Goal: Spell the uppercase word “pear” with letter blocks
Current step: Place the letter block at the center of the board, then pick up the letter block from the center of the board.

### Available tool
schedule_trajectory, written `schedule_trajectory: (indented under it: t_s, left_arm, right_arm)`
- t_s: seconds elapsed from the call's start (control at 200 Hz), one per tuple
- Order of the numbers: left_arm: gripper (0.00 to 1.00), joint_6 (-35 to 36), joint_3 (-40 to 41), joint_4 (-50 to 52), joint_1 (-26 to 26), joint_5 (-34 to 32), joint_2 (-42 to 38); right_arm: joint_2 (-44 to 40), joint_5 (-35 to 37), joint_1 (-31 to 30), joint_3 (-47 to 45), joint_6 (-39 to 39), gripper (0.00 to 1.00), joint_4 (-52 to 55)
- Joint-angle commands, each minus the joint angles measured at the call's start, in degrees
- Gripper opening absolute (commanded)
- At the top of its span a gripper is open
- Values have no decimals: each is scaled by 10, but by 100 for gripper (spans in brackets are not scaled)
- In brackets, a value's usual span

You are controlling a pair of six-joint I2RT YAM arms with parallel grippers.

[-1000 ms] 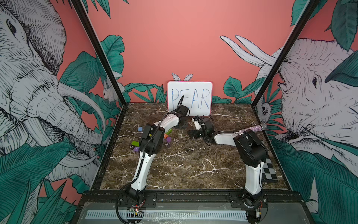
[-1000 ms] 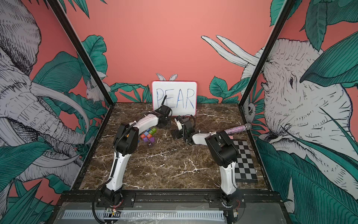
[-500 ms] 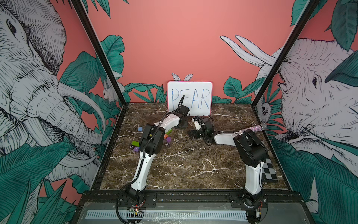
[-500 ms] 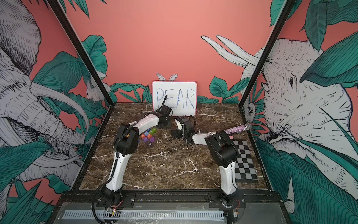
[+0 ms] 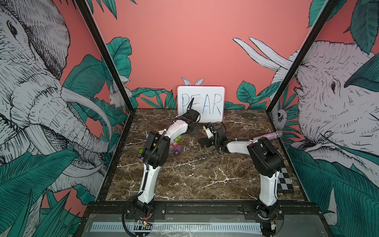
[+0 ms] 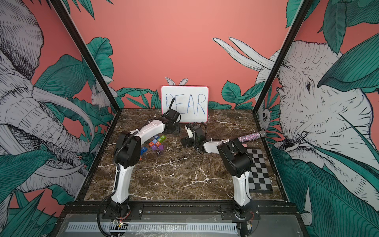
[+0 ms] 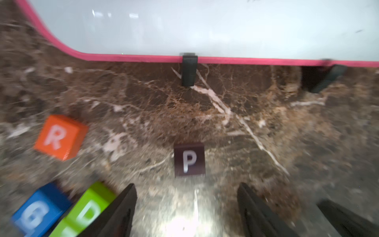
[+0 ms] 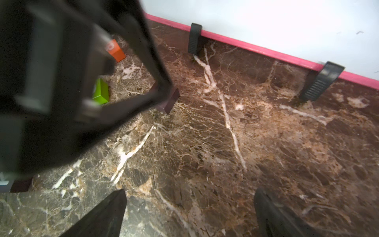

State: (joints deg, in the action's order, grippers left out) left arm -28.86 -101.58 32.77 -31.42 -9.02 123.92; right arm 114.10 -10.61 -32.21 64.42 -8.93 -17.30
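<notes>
In the left wrist view the dark brown P block point(image 7: 189, 160) sits flat on the marble just beyond my left gripper point(image 7: 186, 184), which is open and holds nothing. The orange-red R block point(image 7: 59, 136) lies apart from it, with a blue block point(image 7: 39, 211) and a green D block point(image 7: 90, 209) close to one finger. My right gripper point(image 8: 189, 189) is open over bare marble. From there a corner of the P block point(image 8: 171, 100) shows behind the blurred left gripper. In both top views the grippers point(image 5: 193, 129) point(image 6: 185, 141) stand before the whiteboard. I cannot make out the E and A blocks.
The whiteboard point(image 5: 201, 103) with PEAR in blue stands at the back on black feet point(image 7: 189, 70). A pile of coloured blocks point(image 6: 156, 143) lies by the left arm. A glittery purple stick point(image 5: 268, 136) and a checkered board point(image 6: 258, 170) are at the right.
The left gripper's jaws have spread apart and the P block now lies free on the table. Both arms stay almost where they were.
</notes>
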Motion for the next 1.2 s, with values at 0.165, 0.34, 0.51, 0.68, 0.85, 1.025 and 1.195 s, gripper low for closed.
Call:
schedule_trajectory:
  t_s: [0.165, 0.34, 0.51, 0.68, 0.85, 1.025, 1.195]
  left_arm:
    - [78, -11, 114, -14, -2, 16, -131]
    - [78, -13, 167, 1, -1, 29, -182]
    - [78, -9, 213, 16, 1, 36, -220]
    - [76, -19, 264, 25, 23, 41, -250]
    - [75, -30, 305, 25, 46, 44, -287]
    - [69, -37, 337, 33, 83, 55, -307]
    - [70, -16, 354, 34, 114, 52, -334]
  right_arm:
    - [-47, -5, -2, -24, -21, 99, 41]
    - [-45, -15, -3, -11, -39, 99, 83]
    - [-49, -12, -12, -7, -29, 99, 89]
    - [-45, -7, -21, 13, -17, 99, 104]
    - [-45, -3, -28, 22, -7, 99, 110]
    - [-47, -1, -30, 25, 0, 99, 118]
    - [-51, -1, -31, 24, 1, 99, 120]
